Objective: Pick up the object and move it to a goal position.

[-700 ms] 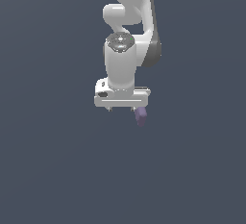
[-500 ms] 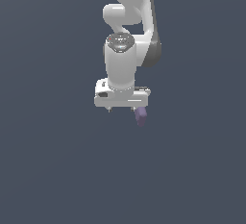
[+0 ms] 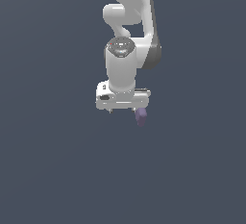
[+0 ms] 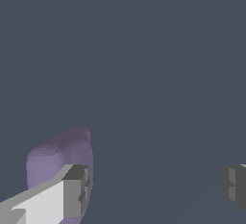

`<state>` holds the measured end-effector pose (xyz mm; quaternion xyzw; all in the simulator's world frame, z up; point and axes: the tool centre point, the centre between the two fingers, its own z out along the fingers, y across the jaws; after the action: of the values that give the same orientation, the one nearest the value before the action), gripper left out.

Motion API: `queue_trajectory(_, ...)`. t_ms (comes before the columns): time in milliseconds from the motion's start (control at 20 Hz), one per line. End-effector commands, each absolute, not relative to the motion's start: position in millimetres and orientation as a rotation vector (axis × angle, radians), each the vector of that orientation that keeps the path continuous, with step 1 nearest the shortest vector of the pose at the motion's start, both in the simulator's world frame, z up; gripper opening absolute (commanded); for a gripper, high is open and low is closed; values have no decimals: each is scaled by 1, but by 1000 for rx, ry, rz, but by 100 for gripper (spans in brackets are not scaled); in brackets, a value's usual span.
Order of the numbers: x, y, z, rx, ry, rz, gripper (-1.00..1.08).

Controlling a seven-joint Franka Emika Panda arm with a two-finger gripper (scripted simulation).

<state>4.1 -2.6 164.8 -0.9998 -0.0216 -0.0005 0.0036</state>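
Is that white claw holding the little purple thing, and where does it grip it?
No. The gripper is open; the purple block sits beside one finger, not clamped.

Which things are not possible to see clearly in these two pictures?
- Purple block: in the exterior view the end effector covers its upper part; in the wrist view one finger hides part of it and the picture edge cuts it.
- Contact between block and finger: cannot tell.
- Second finger: cut off by the wrist picture's edge.
- Goal position: no marker appears in either view.
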Motion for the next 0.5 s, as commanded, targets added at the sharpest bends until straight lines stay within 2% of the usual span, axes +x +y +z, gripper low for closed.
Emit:
queue_trajectory(0,3,-1,165,-3133,-69,-2,100)
queue_trajectory(450,-19,37,157,-3135,-103,-1,100)
